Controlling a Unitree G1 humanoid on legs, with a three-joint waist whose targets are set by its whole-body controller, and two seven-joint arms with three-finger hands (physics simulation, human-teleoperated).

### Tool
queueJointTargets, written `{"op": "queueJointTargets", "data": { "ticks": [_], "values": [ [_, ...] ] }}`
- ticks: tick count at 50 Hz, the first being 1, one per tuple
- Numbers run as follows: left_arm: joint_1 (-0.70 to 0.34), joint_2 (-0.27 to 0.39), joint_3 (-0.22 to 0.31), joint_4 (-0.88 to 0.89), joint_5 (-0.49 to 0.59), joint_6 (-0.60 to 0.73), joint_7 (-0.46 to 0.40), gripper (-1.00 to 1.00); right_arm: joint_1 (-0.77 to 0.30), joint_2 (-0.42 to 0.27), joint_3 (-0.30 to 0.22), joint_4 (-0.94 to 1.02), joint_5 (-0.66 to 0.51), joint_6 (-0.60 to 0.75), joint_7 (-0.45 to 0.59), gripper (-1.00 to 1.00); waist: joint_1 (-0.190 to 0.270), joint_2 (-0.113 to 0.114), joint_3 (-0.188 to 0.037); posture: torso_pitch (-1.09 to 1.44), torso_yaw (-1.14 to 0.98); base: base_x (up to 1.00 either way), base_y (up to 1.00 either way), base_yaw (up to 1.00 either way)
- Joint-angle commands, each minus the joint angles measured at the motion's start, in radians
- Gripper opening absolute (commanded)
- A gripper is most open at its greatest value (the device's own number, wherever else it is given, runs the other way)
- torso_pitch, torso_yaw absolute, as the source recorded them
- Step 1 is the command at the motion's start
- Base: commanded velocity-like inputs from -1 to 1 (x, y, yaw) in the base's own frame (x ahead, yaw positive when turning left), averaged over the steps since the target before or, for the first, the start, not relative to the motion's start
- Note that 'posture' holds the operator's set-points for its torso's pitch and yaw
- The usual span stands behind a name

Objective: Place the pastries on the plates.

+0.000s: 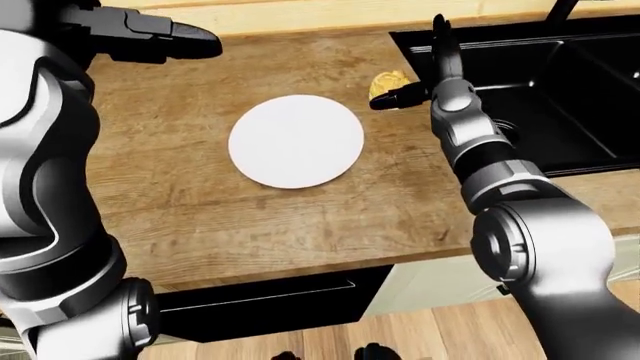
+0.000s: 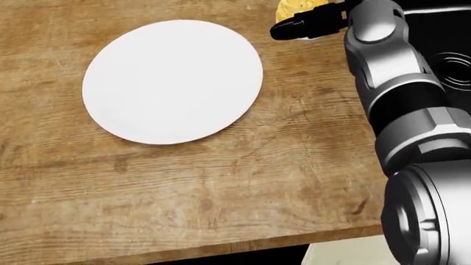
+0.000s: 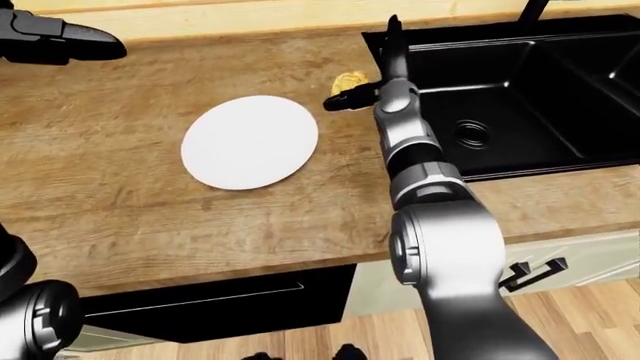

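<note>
Right hand [image 1: 425,71]: fingers spread, one upright, one against the pastry [image 1: 388,80], no grip.
Left hand [image 1: 160,37]: raised, grip unclear.
Pastry: on worktop [image 1: 250,217] between plate [image 1: 296,140] and sink [image 1: 560,90].
Risk: a sideways finger may push it toward the sink.

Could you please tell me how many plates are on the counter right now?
1. The white plate lies on the wooden counter, left of the pastry in the left-eye view. Others may be out of frame.
</note>
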Motion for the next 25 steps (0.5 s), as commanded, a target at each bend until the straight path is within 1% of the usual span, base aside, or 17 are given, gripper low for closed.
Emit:
{"op": "queueJointTargets", "data": {
  "ticks": [1, 11, 25],
  "values": [
    [-0.033, 0.016, 0.014, -0.024, 0.006, -0.026, -0.002, 1.00, -0.052, -0.010, 0.003, -0.041, -0.021, -0.012, -0.006, 1.00, 0.000, 0.001, -0.038, 0.28, 0.00, 0.00, 0.00, 0.00],
    [-0.022, 0.013, 0.020, -0.039, 0.006, -0.025, -0.005, 1.00, -0.078, -0.003, -0.005, -0.035, -0.049, -0.004, -0.004, 1.00, -0.001, 0.000, -0.020, 0.31, 0.00, 0.00, 0.00, 0.00],
    [-0.012, 0.017, 0.024, -0.050, 0.006, -0.024, -0.004, 1.00, -0.091, -0.003, -0.009, -0.030, -0.092, 0.038, -0.030, 1.00, -0.001, -0.001, 0.006, 0.36, 0.00, 0.00, 0.00, 0.00]
  ]
}}
